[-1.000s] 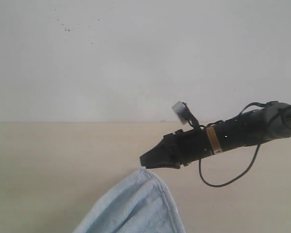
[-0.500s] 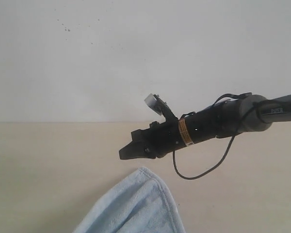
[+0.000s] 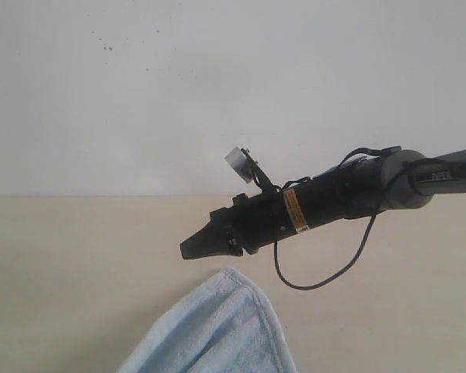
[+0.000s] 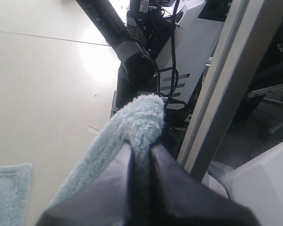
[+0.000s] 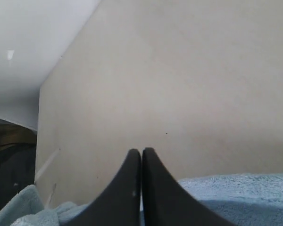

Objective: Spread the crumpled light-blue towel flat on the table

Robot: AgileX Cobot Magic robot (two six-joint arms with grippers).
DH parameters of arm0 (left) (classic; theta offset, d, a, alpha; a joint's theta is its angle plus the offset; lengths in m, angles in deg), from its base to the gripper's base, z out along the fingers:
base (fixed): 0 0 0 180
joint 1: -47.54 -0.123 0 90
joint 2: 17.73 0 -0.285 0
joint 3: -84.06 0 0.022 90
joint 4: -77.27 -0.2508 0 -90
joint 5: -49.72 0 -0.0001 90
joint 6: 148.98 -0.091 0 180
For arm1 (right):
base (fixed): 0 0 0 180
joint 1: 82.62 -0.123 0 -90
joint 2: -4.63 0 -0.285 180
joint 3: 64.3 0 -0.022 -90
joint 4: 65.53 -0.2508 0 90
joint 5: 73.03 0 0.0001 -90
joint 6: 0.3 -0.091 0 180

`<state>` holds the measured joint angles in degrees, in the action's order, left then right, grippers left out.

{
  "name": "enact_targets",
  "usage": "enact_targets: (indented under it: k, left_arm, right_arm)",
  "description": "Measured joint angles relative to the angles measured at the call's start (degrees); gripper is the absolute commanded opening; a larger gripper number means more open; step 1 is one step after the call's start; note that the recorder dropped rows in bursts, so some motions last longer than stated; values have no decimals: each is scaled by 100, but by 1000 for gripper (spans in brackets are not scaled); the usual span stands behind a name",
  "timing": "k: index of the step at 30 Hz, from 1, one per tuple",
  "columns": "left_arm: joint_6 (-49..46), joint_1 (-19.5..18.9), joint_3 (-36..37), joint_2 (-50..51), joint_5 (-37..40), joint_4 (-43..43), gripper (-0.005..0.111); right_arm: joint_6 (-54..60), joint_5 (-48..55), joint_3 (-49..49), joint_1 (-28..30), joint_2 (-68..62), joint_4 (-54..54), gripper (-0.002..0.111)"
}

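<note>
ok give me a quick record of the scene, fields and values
towel: pale blue, not yet flat, one corner lying on the table
table: beige, meets a white wall
left gripper: shut on a fold of the towel, lifted off the table
right gripper: shut, holds nothing, hovers above the towel's corner, not touching it
task state: spreading not finished

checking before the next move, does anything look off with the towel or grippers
The right gripper is shut on nothing, apart from the towel; only the left gripper pinches a bunched fold of it.
</note>
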<state>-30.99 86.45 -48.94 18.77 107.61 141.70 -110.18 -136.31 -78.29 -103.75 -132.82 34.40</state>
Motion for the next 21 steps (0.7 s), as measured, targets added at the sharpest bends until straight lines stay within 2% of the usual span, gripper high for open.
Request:
enact_targets:
  k: [6, 13, 21]
  left_arm:
    - [-15, 0, 0, 0, 0, 0, 4]
    - [-15, 0, 0, 0, -157, 0, 4]
    - [-15, 0, 0, 0, -335, 0, 4]
  right_arm:
    - [-28, 742, 0, -80, 0, 12, 0]
    - [283, 2178, 0, -475, 0, 24, 0]
    - [602, 2929, 0, -522, 0, 24, 0]
